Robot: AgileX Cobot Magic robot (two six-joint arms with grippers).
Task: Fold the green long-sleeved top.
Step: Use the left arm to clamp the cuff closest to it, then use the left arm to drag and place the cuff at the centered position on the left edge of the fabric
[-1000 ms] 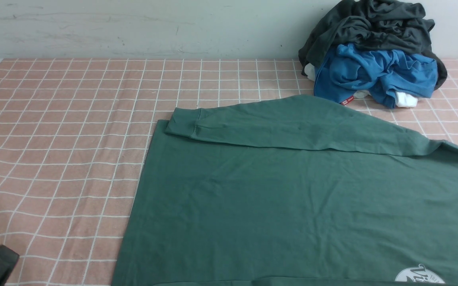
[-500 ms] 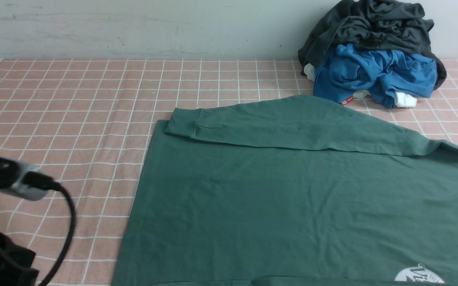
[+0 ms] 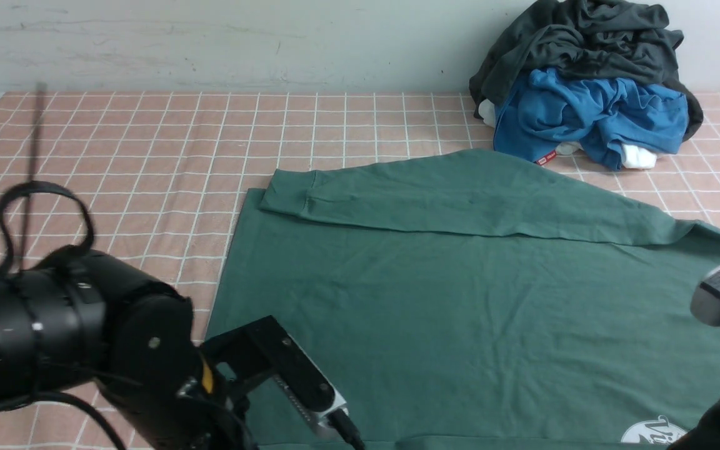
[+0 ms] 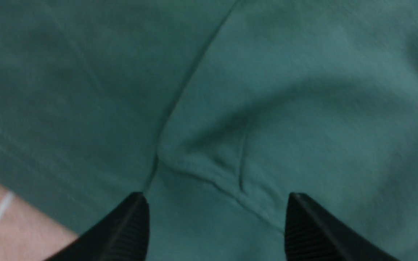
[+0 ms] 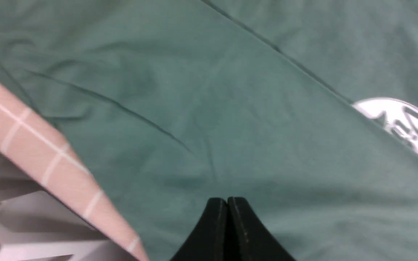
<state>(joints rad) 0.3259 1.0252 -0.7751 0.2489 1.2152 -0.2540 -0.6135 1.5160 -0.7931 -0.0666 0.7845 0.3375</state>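
- Left wrist view: left jaws gape wide, empty, a puckered seam of the dark green cotton long-sleeved top (image 4: 303, 90) lying just ahead between their tips.
- It lies flat, lengthwise across the pink checked tabletop (image 3: 116, 156).
- Right jaws sit pressed together, empty, above it.

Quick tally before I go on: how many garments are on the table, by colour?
Green: 1, the green top, spread flat.
Blue: 1, the blue garment, bunched at the far right.
Dark grey: 1, the dark grey garment, heaped on the blue one.
White: at least 1, white cloth peeking from under the blue; exact count unclear.
Total: at least 4.
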